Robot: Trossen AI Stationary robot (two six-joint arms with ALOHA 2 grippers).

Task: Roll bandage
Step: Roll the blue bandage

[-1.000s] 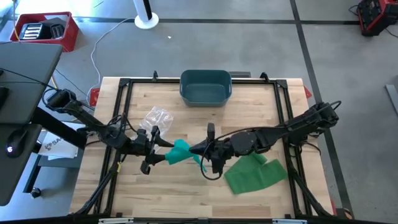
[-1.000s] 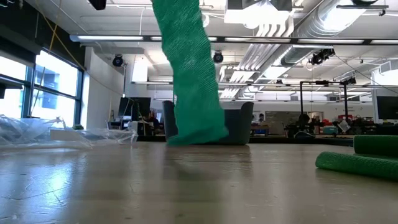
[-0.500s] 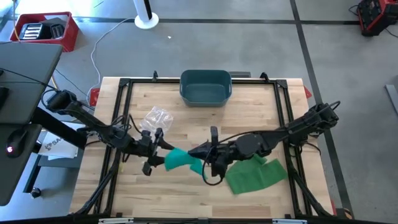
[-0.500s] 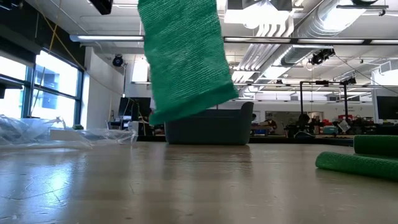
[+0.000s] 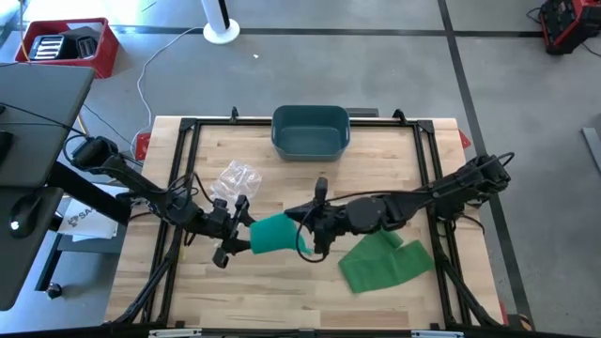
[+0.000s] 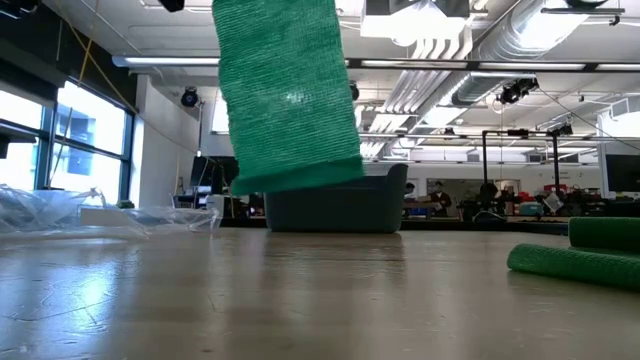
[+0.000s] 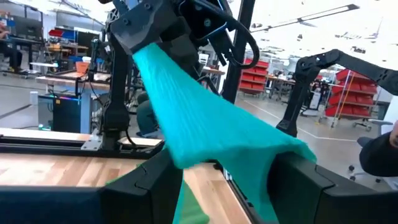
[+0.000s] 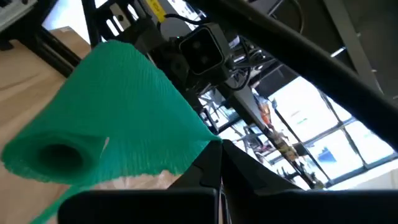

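The left hand [image 5: 237, 235], a little left of the middle of the high view, is part open, its spread fingers holding one end of the green woven elastic bandage [image 5: 274, 232]; in the left wrist view the cloth passes between its two dark fingers [image 7: 155, 180]. The right hand [image 5: 308, 225], just right of the middle of the same view, grips the other end of the bandage, and the right wrist view shows only a thin edge of the cloth pinched in its fingers, with a hollow curl away from them. The piece is stretched between the two hands and held above the wooden bench [image 5: 282, 291]; in the low view it hangs in the upper middle of the frame, clear of the surface. I judge that the rolling step is in progress and only partly done. The next move probably asks the right hand to wind the cloth while the left hand keeps the free end tight and lets it feed in. A second green bandage [image 5: 383, 262] lies loose at the lower right, a clear crumpled plastic wrapper [image 5: 236, 177] lies at the upper left of the bench, and a dark blue plastic bin [image 5: 311, 131] stands at the top middle.
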